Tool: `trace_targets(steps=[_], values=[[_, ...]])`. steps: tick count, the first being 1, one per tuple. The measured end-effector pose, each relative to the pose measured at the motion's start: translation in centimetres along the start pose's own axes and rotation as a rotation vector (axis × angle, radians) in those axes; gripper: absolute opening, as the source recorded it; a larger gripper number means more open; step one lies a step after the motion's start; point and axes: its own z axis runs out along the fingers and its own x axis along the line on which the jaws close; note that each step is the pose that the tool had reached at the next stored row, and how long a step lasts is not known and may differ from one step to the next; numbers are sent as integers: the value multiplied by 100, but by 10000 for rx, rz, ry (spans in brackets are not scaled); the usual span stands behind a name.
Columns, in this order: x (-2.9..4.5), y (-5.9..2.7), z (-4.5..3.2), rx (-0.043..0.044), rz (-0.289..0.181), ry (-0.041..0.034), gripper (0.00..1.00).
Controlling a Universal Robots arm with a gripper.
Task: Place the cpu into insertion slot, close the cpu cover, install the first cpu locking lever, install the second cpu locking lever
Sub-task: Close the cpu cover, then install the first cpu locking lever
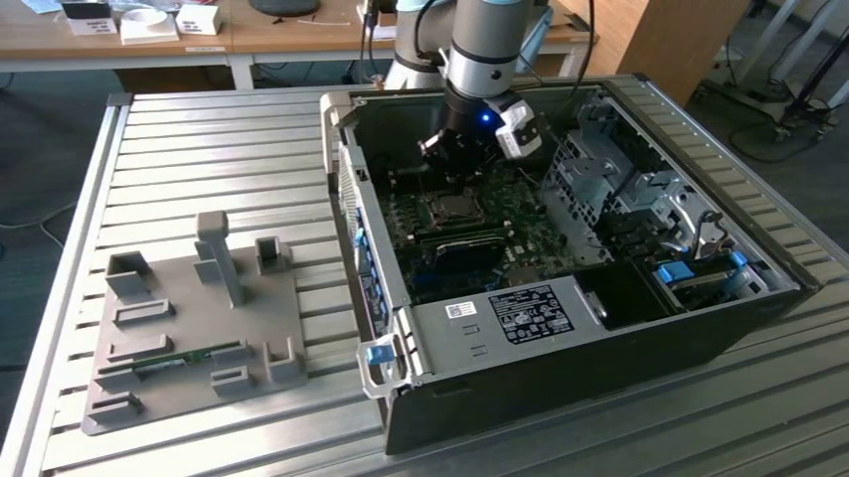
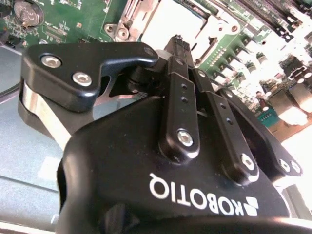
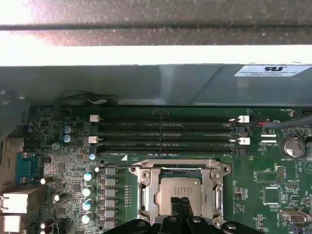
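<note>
The cpu [image 3: 168, 187], a silvery square chip, lies flat in the insertion slot [image 1: 455, 207] on the green motherboard [image 3: 273, 180]. The cpu cover [image 3: 146, 195] lies down around it, and the chip shows through its window. A thin wire lever [image 3: 114, 166] runs along one edge of the socket. My gripper [image 3: 183, 207] is shut, its black fingertips together just over the chip's near edge. In the second wrist view the gripper [image 2: 176, 43] points at the bright socket. In the exterior view the gripper [image 1: 458, 169] hangs inside the open computer case, right above the socket.
Long black memory slots [image 3: 165, 131] lie beside the socket, with the grey case wall [image 3: 146, 83] behind them. A coin battery [image 3: 292, 146] sits on the board. A metal drive cage [image 1: 623, 189] stands at the exterior view's right. A grey fixture block [image 1: 186, 328] rests on the slatted table.
</note>
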Motion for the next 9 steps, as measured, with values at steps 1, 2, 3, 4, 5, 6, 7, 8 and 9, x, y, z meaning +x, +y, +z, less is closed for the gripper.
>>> trace_targets(steps=[1, 2, 3, 4, 5, 6, 7, 8, 9], values=[[0, 0, 0, 0, 0, 0, 11], [0, -4, 0, 0, 0, 0, 11], [0, -8, 0, 0, 0, 0, 11], [0, -8, -1, 0, 0, 0, 11], [0, -8, -1, 0, 0, 1, 11], [0, -8, -2, 0, 0, 0, 11], [0, -8, -5, 2, 0, 1, 11], [0, -8, -9, 2, 0, 1, 11], [0, -8, -12, 1, 0, 1, 11]])
